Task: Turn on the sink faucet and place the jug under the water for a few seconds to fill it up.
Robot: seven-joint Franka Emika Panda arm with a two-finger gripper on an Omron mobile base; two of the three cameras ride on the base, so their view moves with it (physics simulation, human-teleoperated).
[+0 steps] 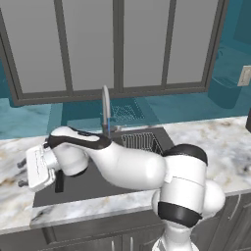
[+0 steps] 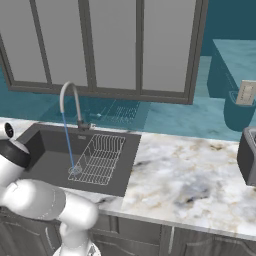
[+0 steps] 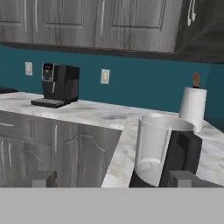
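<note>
The sink faucet arches over the dark sink, and a thin blue stream of water runs from its spout down to the drain. In the left base view the faucet stands behind my arm, which reaches left across the sink. My gripper points left over the counter, open. In the hand view the clear jug with its black base stands on the counter close ahead. My open gripper has its right finger overlapping the jug's right side, and nothing is gripped.
A wire rack lies in the right half of the sink. Beyond the jug stand a white paper-towel roll and, further left, a black coffee machine. Marble counter stretches to the right of the sink.
</note>
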